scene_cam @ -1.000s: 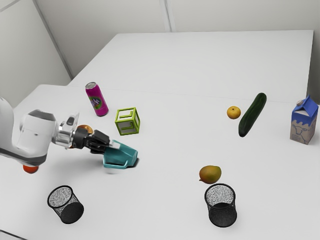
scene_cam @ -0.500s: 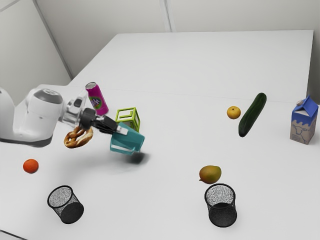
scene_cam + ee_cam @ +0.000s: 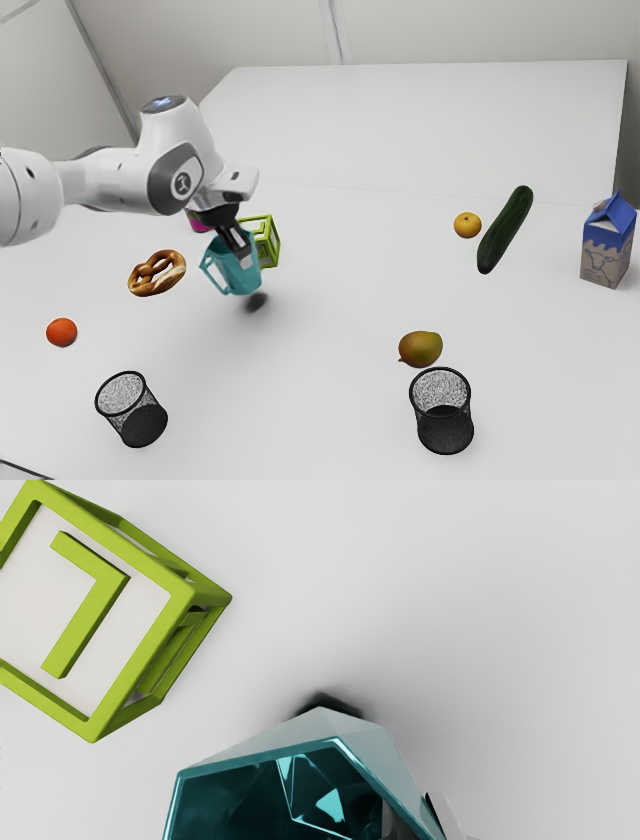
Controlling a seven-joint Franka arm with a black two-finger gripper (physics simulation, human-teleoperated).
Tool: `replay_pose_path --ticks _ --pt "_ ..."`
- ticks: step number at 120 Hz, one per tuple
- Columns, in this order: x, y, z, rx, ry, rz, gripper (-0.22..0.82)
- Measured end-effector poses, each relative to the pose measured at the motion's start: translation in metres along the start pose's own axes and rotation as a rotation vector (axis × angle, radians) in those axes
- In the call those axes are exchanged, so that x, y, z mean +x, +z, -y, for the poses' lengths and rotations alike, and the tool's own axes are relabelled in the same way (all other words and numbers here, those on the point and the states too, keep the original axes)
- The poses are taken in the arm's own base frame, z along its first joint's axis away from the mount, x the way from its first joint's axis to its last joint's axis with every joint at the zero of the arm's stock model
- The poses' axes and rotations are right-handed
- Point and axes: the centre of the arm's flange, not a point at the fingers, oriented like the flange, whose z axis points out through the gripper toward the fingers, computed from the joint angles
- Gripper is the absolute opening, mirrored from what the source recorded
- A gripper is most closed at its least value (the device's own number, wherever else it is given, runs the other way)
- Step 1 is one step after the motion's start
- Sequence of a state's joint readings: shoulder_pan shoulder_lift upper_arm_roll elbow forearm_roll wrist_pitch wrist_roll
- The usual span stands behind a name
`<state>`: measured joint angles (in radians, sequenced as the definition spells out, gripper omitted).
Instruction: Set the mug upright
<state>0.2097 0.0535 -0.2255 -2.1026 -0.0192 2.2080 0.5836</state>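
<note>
The gripper (image 3: 242,250), nearly closed, pinches the mug (image 3: 236,276) by its wall. The arm (image 3: 182,150) hides most of the can (image 3: 198,223).

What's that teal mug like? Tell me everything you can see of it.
The mug is teal and faceted, with an angular rim and a shiny, empty-looking inside, perhaps glazed or plastic. Its handle points toward the exterior view's left. It hangs slightly tilted, opening upward, above the table, near the green letter block. The jaws pinch its wall, one inside, one outside.
</note>
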Motion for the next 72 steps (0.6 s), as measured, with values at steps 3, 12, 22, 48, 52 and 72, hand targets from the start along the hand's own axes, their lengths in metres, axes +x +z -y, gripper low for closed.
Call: replay_pose_path --ticks 3,12,22,48,52,72 --pt "-0.003 0.005 0.001 0.006 -0.027 0.004 -0.18" --pt "-0.013 0.016 0.006 0.018 -0.119 0.009 -0.18" --pt "-0.027 0.030 0.010 0.019 -0.219 0.015 -0.18" --pt "-0.034 0.045 0.005 0.018 -0.395 -0.005 -0.09" --pt "-0.033 0.045 0.004 0.016 -0.413 -0.008 -0.02" --pt "-0.029 0.044 0.000 0.013 -0.489 -0.021 0.31"
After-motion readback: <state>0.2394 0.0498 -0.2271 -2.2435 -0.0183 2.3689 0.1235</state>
